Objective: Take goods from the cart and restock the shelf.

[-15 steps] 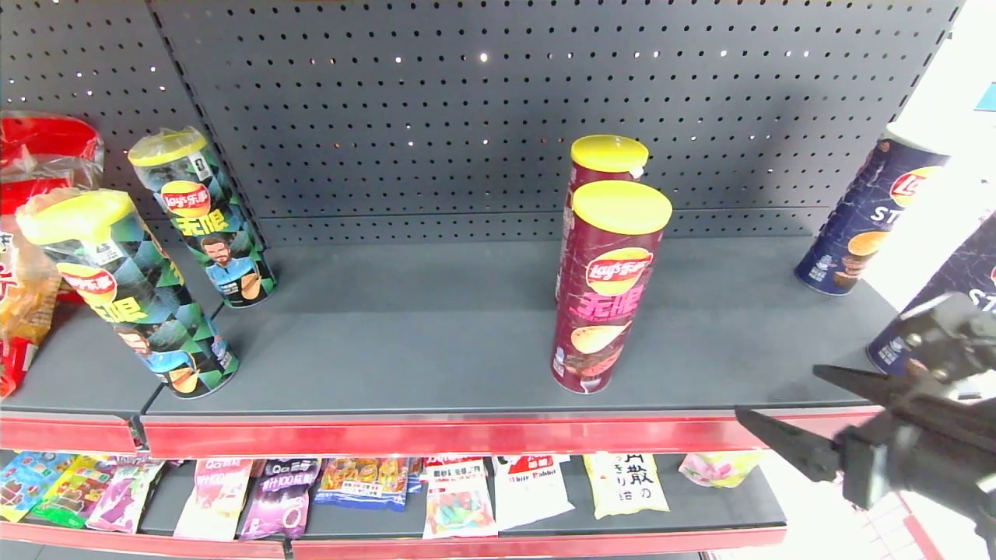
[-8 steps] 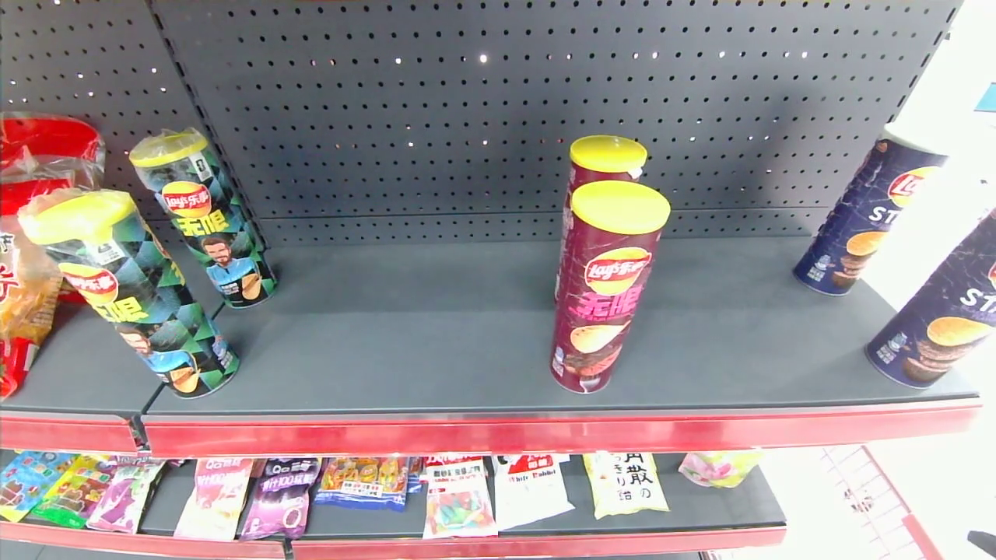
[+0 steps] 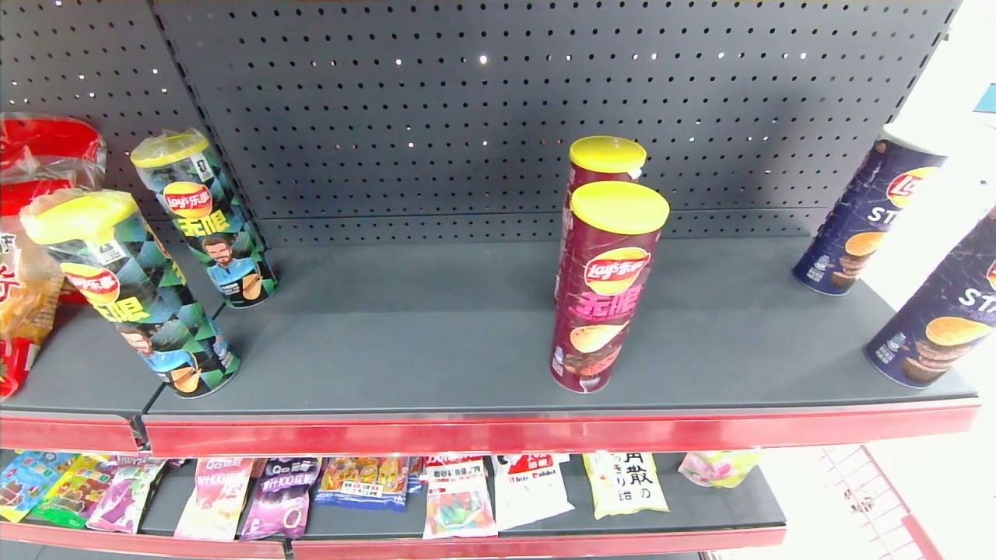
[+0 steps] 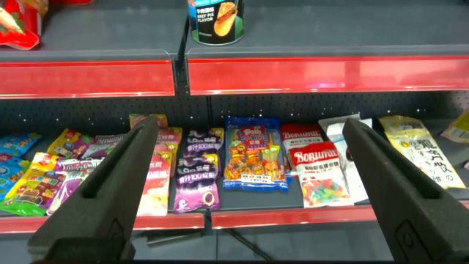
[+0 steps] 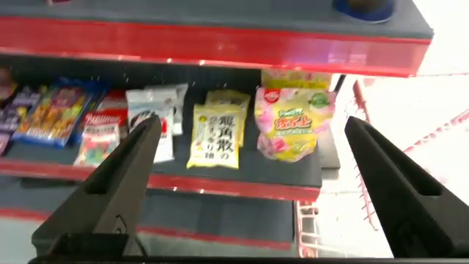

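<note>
- The upper shelf [image 3: 436, 342], a grey board with a red front edge, runs across the middle of the head view.
- Two maroon chip cans [image 3: 603, 288] with yellow lids stand upright right of centre, one directly behind the other.
- Two green-and-black chip cans [image 3: 128, 295] stand at centre left, the front one near the shelf edge.
- Two navy chip cans [image 3: 864, 214] stand at the right edge of the frame.
- Flat snack packets [image 3: 459, 498] lie in a row on the lower shelf [image 3: 700, 505] along the bottom of the frame.
- The left gripper [image 4: 250, 122] has its jaws spread wide, facing the lower shelf's packets.
- The right gripper [image 5: 253, 120] is likewise wide apart, with a pink-and-green packet [image 5: 293, 121] seen between its fingers.
</note>
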You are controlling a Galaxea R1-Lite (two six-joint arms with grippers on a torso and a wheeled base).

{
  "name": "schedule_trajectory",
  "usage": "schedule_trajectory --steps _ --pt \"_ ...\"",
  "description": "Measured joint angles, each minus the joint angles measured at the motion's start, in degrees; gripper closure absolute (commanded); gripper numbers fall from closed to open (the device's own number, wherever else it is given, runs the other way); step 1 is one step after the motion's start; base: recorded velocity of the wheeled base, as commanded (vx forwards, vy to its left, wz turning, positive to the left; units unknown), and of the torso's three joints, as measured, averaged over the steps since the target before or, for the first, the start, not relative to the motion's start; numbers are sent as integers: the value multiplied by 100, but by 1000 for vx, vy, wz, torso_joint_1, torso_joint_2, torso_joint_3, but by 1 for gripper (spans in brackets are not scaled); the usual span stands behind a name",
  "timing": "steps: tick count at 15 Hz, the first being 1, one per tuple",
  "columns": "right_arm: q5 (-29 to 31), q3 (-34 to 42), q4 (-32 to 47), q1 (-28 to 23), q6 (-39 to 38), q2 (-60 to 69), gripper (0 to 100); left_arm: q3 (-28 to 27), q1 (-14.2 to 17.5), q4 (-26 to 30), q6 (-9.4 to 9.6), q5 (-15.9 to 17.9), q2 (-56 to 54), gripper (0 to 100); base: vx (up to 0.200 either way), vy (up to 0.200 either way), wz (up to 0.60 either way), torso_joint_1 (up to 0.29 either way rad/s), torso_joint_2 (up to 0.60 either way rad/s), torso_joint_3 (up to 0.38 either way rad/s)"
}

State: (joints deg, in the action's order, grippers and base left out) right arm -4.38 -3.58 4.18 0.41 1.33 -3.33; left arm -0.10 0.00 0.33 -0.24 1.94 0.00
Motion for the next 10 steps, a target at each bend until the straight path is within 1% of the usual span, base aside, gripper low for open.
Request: schedule_trajectory --steps 2,4,5,6,8,9,10 --pt "85 48 -41 -12 -151 193 0 0 0 2 0 0 0 0 0 0 0 0 0 0" --pt "601 91 -173 -17 -597 286 0 0 0 2 0 -2 0 0 0 0 0 0 0 0" --pt "678 122 -216 -17 -623 304 0 0 0 0 0 -2 -2 0 0 0 0 0 0 0" --pt "683 152 -227 -20 -573 315 0 0 0 0 2 -2 -2 0 0 0 0 0 0 0" --pt "550 288 -400 -17 -201 330 0 0 0 0 2 0 -2 0 0 0 0 0 0 0" --pt "378 323 -411 -17 -128 333 0 0 0 0 0 0 -2 0 0 0 0 0 0 0" --pt "340 340 -416 -20 -123 333 0 0 0 0 2 0 -2 0 0 0 0 0 0 0"
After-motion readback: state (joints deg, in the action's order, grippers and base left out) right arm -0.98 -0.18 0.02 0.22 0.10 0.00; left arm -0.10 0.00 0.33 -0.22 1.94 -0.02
